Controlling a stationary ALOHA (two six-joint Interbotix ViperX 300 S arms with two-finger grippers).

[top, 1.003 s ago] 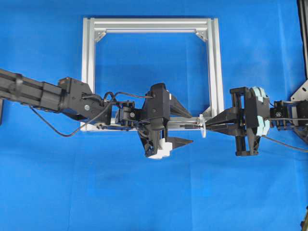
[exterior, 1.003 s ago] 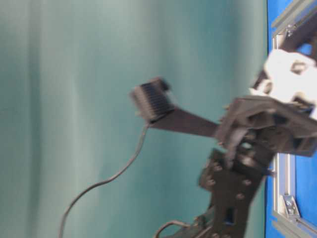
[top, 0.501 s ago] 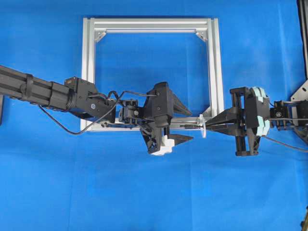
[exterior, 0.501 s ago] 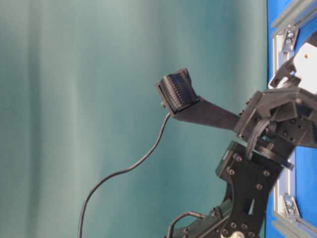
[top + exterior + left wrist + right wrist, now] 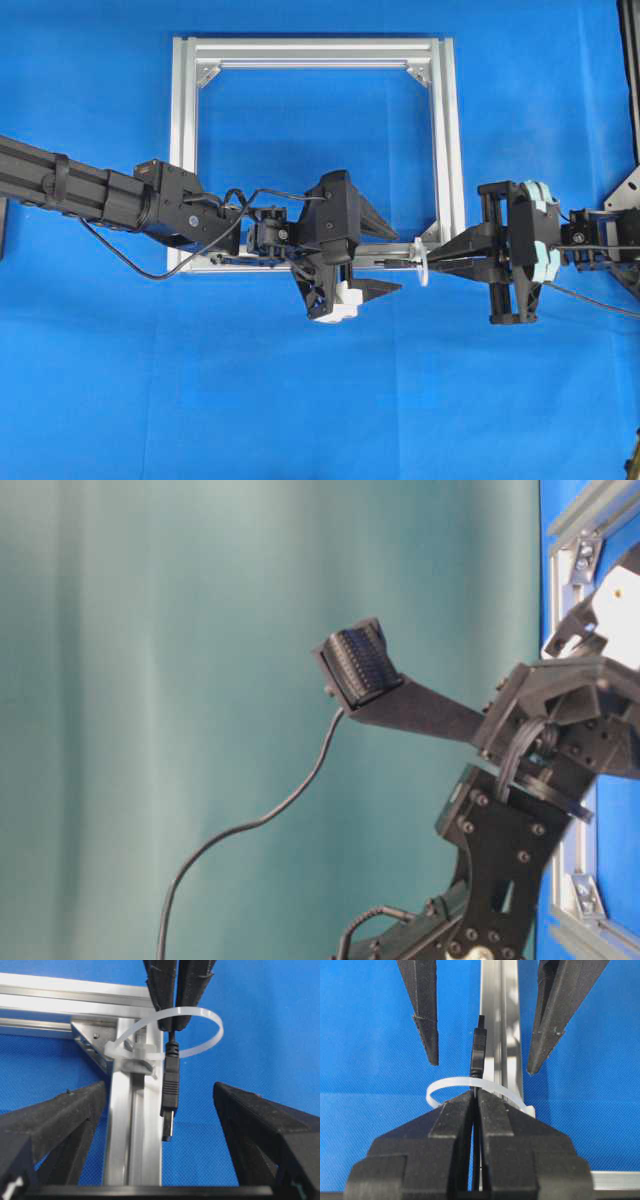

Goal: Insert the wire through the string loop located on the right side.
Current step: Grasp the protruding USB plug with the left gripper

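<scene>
Where the thin black wire with its dark plug tip (image 5: 169, 1091) passes through the white translucent string loop (image 5: 192, 1030), its long axis runs along the near rail of the square aluminium frame (image 5: 447, 140), the tip pointing at the left arm. There is one wire, one loop and one frame. The loop stands at the frame's right near corner, fastened at a silver corner bracket (image 5: 89, 1039). The right pincer (image 5: 475, 1110) has its jaws together, clamped on the wire just behind the loop. The left pincer (image 5: 165, 1125) stands wide apart, one finger on each side of the plug, touching nothing. All rests on the blue desk (image 5: 300, 400).
</scene>
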